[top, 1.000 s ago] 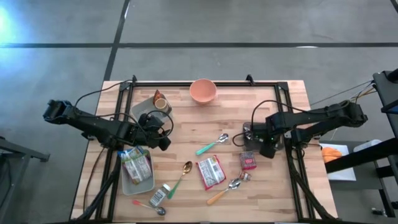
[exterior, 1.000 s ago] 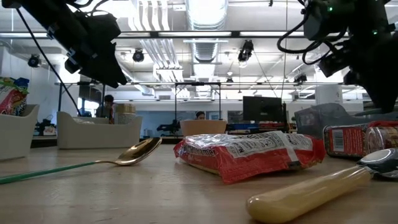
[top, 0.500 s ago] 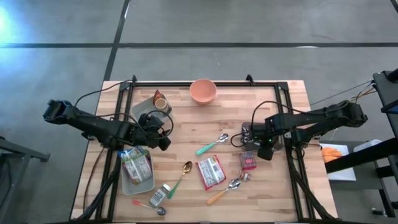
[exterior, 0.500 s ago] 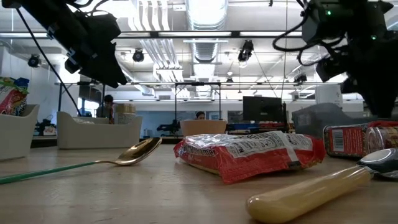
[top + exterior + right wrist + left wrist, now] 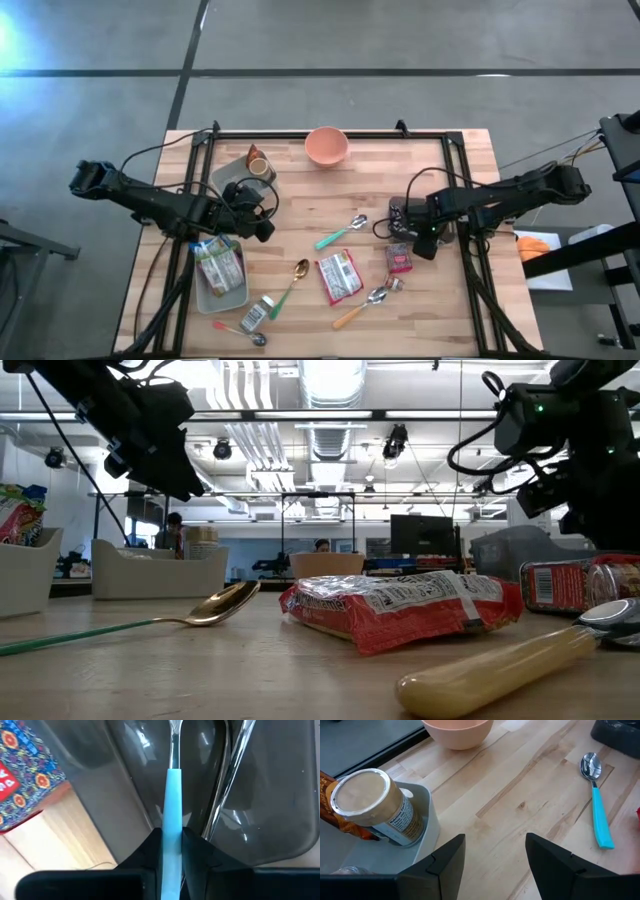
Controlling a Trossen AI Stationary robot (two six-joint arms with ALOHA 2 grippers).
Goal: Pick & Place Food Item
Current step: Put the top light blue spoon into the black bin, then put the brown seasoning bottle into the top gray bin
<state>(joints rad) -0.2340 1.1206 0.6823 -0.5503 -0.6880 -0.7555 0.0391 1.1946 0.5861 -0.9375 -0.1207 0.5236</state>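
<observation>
Right hand (image 5: 171, 851) is pinching a blue utensil (image 5: 172, 805) over the dark bin (image 5: 260, 820); left hand (image 5: 495, 857) is waiting half-wide. Red packet (image 5: 339, 275) is lying unplaced at desk (image 5: 300, 200) six o'clock.

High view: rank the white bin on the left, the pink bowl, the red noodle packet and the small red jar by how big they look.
1. white bin
2. pink bowl and red noodle packet, too close to separate
3. small red jar

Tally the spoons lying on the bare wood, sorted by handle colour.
Teal handle: 1
Green handle: 1
Yellow-orange handle: 1
Pink handle: 1
Total: 4
</observation>
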